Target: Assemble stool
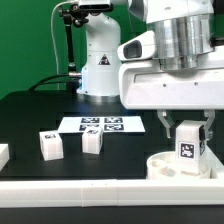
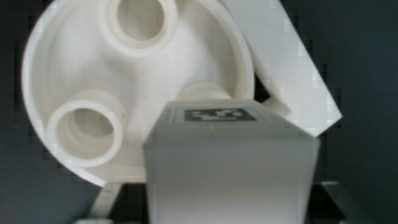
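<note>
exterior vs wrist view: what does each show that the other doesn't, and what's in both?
Exterior only: two loose white blocky legs on the black table, the marker board, and the gripper closed on a third white blocky tagged leg.
Wrist only: a clear look at the two round sockets in the thick white round disc seat.
Both: the seat and the held leg at it.
</note>
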You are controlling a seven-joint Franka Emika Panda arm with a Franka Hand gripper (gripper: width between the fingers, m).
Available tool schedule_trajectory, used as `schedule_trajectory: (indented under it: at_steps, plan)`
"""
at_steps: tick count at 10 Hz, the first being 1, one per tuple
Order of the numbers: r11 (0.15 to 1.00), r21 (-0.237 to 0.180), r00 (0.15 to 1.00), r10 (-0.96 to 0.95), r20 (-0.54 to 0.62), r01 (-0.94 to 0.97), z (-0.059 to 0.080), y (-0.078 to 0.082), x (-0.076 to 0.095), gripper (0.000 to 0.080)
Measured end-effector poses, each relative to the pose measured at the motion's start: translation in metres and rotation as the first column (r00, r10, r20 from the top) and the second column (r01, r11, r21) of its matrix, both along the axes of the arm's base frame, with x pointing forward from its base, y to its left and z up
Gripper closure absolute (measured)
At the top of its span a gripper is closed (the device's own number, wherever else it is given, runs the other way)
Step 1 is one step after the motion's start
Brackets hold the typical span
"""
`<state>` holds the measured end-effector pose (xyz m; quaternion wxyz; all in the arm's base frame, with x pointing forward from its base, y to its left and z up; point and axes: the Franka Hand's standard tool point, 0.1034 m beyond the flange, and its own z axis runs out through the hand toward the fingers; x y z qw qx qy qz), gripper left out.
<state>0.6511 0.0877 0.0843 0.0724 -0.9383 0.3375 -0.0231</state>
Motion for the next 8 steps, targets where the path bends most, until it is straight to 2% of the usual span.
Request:
schedule_trajectory:
  at_steps: [3, 8]
  plan:
    - [0.966, 0.026, 0.966, -0.255, -0.037, 0.256, -0.0005, 0.0011, -0.0011, 0.0459]
    - [0.839, 0.047, 0.839, -0.536, -0.098, 0.542, -0.0011, 0.0042, -0.0024, 0.0459]
